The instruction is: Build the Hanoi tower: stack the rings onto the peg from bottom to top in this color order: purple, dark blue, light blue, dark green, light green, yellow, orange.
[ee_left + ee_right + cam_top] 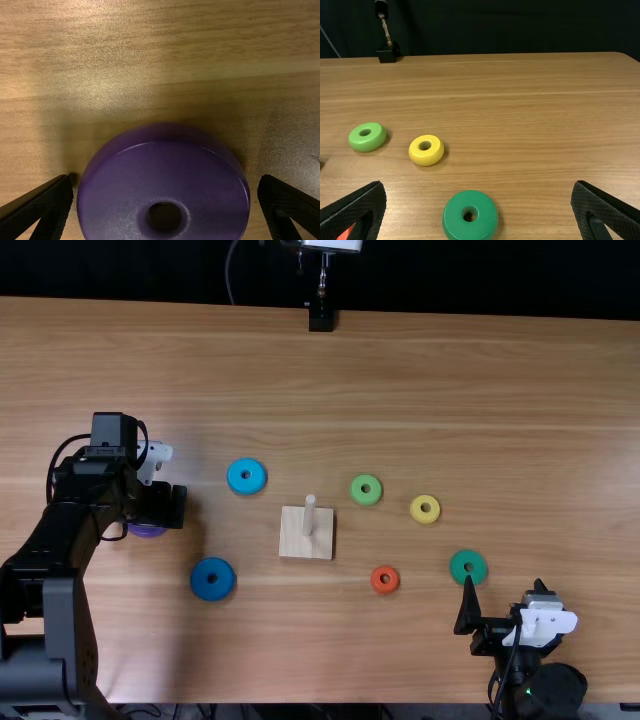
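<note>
Left wrist view: purple ring (110, 200) first, by my reading

It lies between the desk's (400, 390) near and far edges, left fingers (56, 200) spread astride; right fingers (366, 205) spread too. Next: pinch squarely, lift, centre over the bare peg (309, 518).

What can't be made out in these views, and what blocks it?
Purple ring, top view: mostly covered by the left arm; left wrist view: cut off by bottom edge.
Orange ring, right wrist view: partly behind a jaw, cut by bottom edge.
Dark patch, right wrist view: left edge leaves too little to name.
</note>
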